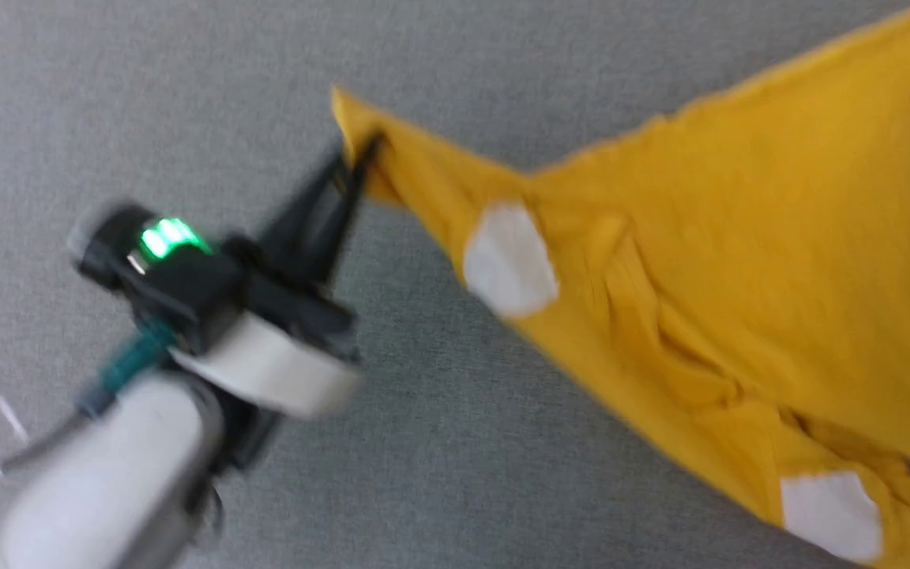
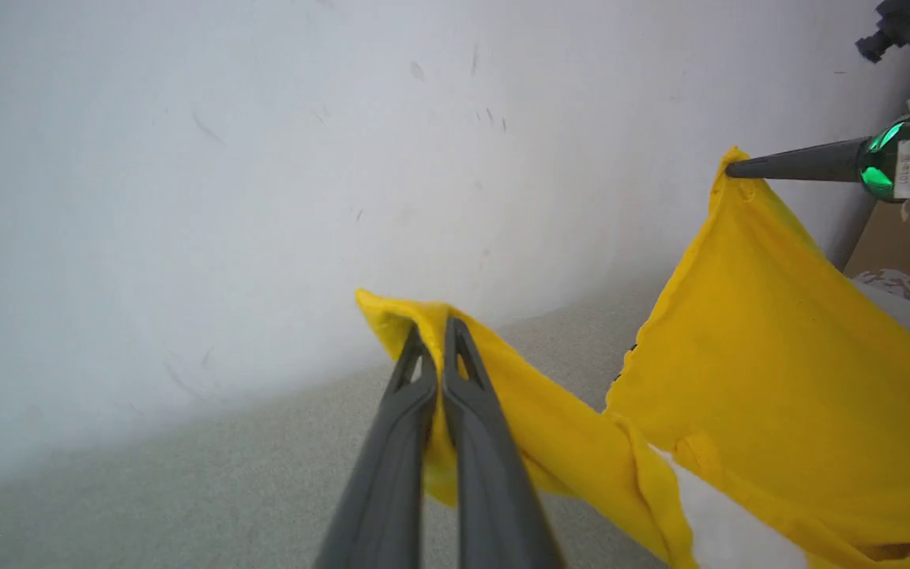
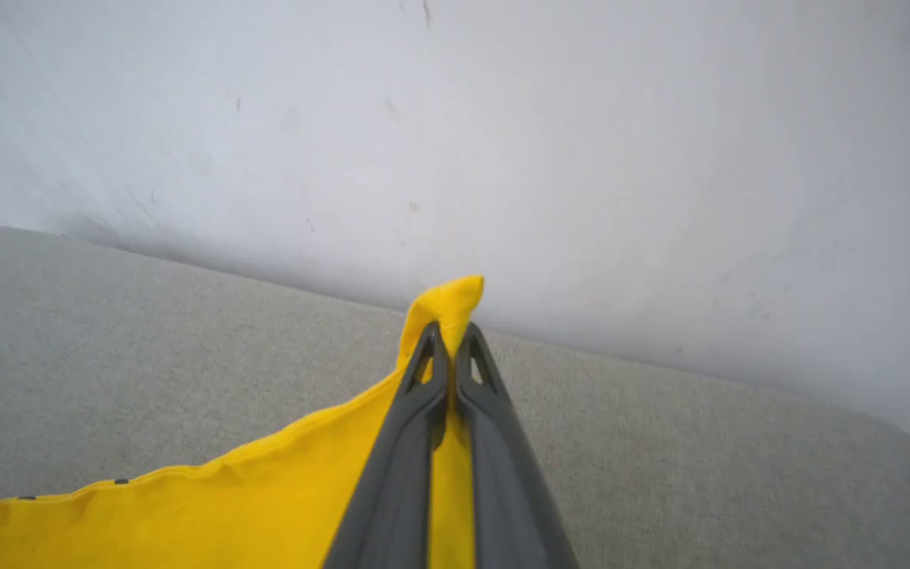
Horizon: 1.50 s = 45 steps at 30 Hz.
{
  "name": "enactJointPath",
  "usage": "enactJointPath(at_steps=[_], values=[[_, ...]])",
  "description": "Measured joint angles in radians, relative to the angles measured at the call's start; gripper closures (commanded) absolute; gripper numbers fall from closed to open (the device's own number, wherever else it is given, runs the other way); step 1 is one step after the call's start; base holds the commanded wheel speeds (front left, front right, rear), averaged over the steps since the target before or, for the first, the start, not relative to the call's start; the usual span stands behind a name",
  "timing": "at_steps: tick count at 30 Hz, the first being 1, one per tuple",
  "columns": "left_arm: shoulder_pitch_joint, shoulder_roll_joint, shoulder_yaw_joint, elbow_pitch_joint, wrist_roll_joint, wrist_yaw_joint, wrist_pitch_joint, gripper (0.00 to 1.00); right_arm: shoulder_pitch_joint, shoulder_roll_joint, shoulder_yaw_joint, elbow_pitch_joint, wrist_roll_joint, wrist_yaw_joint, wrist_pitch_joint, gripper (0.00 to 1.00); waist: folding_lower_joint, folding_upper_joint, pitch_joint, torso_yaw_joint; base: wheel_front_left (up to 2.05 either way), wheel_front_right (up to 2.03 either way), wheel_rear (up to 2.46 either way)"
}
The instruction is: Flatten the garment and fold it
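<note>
Pinching one corner of the yellow garment (image 1: 739, 237) with the left gripper (image 1: 360, 162), closed tight on the cloth. Spreading rightward, lifted over the grey surface (image 1: 439, 442), showing two white patches (image 1: 509, 259). Clamping another corner with the right gripper (image 3: 449, 336), pressed together on the fabric, pointing toward the pale wall (image 3: 581, 118).

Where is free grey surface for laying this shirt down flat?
Free: grey surface left of the garment, above the left gripper, and the strip between its forearm and the garment's lower edge. Crowded: the right side, under cloth.
</note>
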Motion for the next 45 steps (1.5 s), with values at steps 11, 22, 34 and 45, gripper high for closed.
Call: enactJointPath(at_steps=[11,22,34,45], values=[[-0.429,0.064,0.047,0.205,0.043,-0.162,0.123,1.0,-0.261,0.084,0.03,0.111,-0.022,0.0,-0.094,1.0,-0.0001,0.0001,-0.164,-0.073,0.0,0.0,0.0],[-0.73,0.054,0.022,0.528,0.044,-0.293,0.14,1.0,-0.458,0.153,0.065,0.324,-0.087,0.0,-0.145,1.0,-0.0001,0.0,-0.289,-0.146,0.0,0.0,0.0],[-0.83,0.048,-0.023,0.678,-0.004,-0.316,0.138,1.0,-0.517,0.162,0.076,0.469,-0.114,0.0,-0.179,1.0,-0.0001,0.0,-0.397,-0.181,0.0,0.0,0.0],[-0.834,0.057,-0.055,0.69,-0.075,-0.317,0.157,1.0,-0.526,0.158,0.106,0.497,-0.108,0.0,-0.165,1.0,-0.0001,0.0001,-0.454,-0.219,0.0,0.0,0.0]])
